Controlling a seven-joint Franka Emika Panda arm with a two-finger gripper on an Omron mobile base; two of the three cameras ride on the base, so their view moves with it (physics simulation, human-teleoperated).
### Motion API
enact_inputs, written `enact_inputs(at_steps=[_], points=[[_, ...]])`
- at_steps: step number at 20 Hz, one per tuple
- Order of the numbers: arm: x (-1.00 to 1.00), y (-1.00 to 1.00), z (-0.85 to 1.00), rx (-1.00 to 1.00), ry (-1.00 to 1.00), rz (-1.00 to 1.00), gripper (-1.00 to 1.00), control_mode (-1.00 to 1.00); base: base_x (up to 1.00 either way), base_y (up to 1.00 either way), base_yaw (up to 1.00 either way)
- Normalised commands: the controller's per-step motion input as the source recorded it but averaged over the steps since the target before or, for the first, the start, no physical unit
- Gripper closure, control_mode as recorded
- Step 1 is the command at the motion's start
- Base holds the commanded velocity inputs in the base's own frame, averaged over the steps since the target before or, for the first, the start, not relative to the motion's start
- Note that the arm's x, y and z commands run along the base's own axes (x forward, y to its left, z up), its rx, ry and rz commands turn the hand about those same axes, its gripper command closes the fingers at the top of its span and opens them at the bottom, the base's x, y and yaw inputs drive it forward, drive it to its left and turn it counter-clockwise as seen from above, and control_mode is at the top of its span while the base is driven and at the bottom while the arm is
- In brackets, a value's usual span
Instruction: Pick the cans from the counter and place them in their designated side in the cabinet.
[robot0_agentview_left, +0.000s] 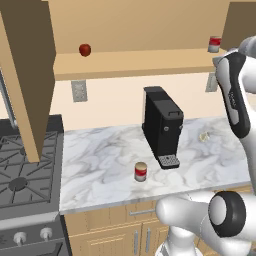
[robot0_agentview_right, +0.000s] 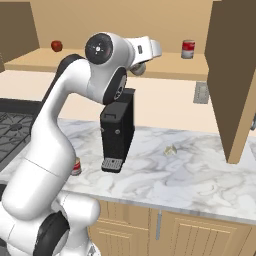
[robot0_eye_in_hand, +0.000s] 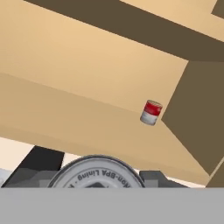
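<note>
**A:** Status check, please: which step is in hand?

**B:** Carrying, I'd judge. In the hand view a round tin top with printed lettering sits at the bottom centre, tight against the camera, so the gripper is clamped on a can. The fingers themselves show at either side of it.

**A:** Where is the arm?

**B:** Raised high. In the right base view the hand sits upper centre, level with the shelf of the cabinet, pointing toward the right of the frame.

**A:** And the goal?

**B:** The small red-and-grey can stands on the shelf at upper right of that view; in the hand view it shows just right of centre, near the dark cabinet door. A red ball-like fruit marks the opposite end, upper left of the left base view.

**A:** Anything left below?

**B:** Yes, a red-labelled can stands on the counter, lower centre in the left base view, just beside the black coffee machine.

**A:** What does the next move call for?

**B:** Reaching further toward the shelf's can end, lowering the held can onto the board beside the red-and-grey one without knocking it, keeping clear of the open door, then releasing. After that, the counter can needs fetching.
</note>
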Motion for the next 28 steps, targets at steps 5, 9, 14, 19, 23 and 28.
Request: enact_inputs(at_steps=[5,9,14,19,23,28], points=[[0.28,-0.06,-0.04,0.0,0.0,0.0,1.0,-1.0,0.0,0.0,0.0],[0.3,-0.07,0.0,0.0,0.0,0.0,1.0,-1.0,0.0,0.0,0.0],[0.3,-0.08,0.0,0.0,0.0,0.0,1.0,-1.0,0.0,0.0,0.0],[0.3,-0.12,0.0,0.0,0.0,0.0,1.0,-1.0,0.0,0.0,0.0],[0.29,-0.13,0.0,0.0,0.0,0.0,1.0,-1.0,0.0,0.0,0.0],[0.3,-0.13,0.0,0.0,0.01,0.0,1.0,-1.0,0.0,0.0,0.0]])
